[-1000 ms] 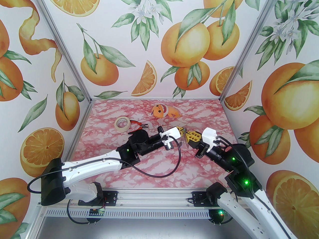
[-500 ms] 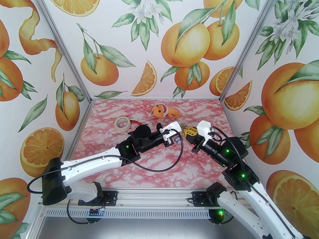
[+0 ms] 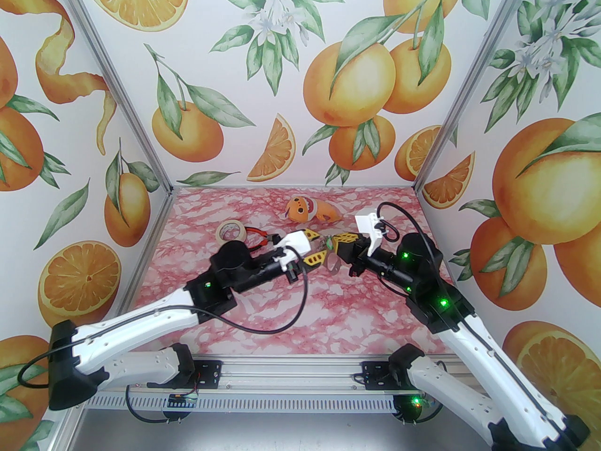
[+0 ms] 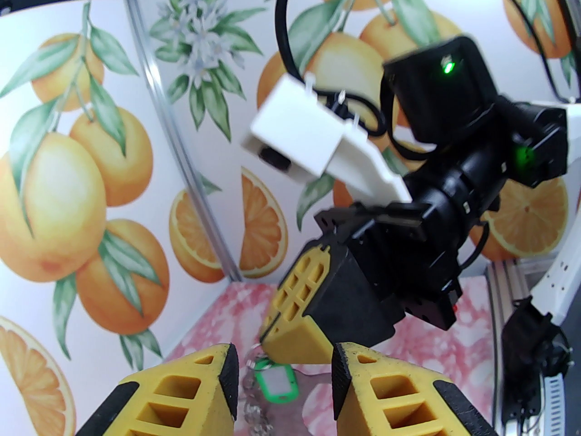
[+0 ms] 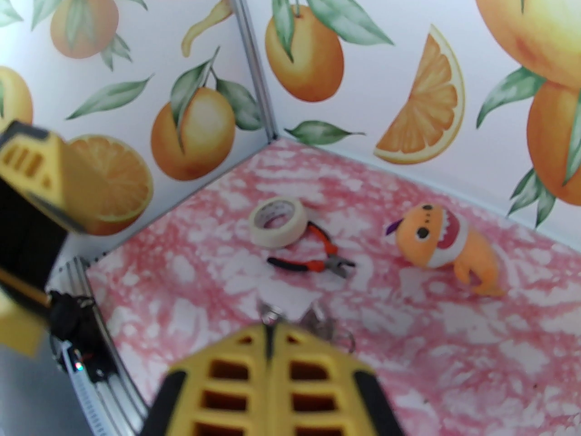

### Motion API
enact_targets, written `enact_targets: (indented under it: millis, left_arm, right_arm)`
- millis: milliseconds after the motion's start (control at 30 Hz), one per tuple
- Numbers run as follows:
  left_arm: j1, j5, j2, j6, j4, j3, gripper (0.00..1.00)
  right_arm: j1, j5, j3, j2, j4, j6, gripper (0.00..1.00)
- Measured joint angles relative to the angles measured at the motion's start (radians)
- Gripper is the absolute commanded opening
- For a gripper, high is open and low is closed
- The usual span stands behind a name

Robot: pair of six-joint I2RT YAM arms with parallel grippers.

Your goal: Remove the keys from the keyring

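Observation:
My right gripper hangs above the table's middle, shut on the keyring, whose metal bits stick out past its closed yellow fingertips. A bright green key tag with a white label dangles under it on small metal rings; from above the green key shows right at the fingertips. My left gripper faces it from the left, open, its two yellow fingers apart and holding nothing. The green key hangs just beyond the gap between them.
A roll of beige tape and red-handled pliers lie at the back left, just behind the left wrist. An orange plush toy lies near the back wall. Patterned walls close off the pink marbled table on three sides.
The left gripper has opened and drawn back to the left, away from the right one. The right arm has lifted and swung back-left, carrying the keyring along.

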Motion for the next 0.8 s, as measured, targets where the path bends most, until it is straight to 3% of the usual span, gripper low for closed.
enact_targets:
  millis: [100, 400, 800]
  left_arm:
    - [0.023, 0.032, -0.023, 0.007, -0.039, 0.000, 0.46]
    - [0.095, 0.141, 0.002, 0.090, -0.106, -0.007, 0.46]
    - [0.171, 0.357, 0.018, 0.224, -0.121, -0.041, 0.47]
  right_arm:
    - [-0.014, -0.050, 0.007, 0.002, -0.002, 0.011, 0.00]
    - [-0.023, -0.204, 0.026, 0.035, -0.014, -0.001, 0.00]
    - [-0.023, -0.292, 0.026, 0.039, -0.017, -0.024, 0.00]
